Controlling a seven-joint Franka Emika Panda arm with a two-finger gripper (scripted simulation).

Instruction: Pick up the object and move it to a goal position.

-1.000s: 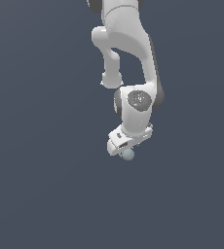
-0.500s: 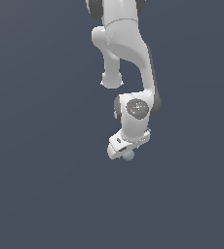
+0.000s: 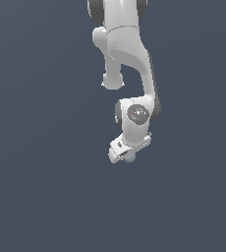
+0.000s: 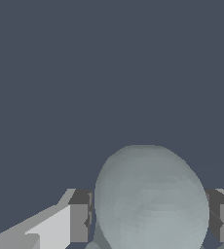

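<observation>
- i am steering one white robot arm (image 3: 127,59) against a plain dark grey-blue backdrop; no table, floor or goal marker is visible in either view.
- in the exterior view the gripper (image 3: 128,153) hangs at the arm's lower end, tilted, and a small pale grey-blue ball (image 3: 130,157) peeks out just beneath it.
- the ball sits directly between the jaws, not off to either side; being round, it has no long axis to line up.
- in the wrist view the ball (image 4: 150,199) nearly fills the gap between the two fingers (image 4: 79,221), but a thin gap shows at the left pad, so i judge the jaws still open around it.
- the wrist view shows that gap; the exterior view hides the fingers but shows the arm's pose.
- my judgement: the pickup is not done; closing, lifting and carrying remain, with no target visible to steer toward.
</observation>
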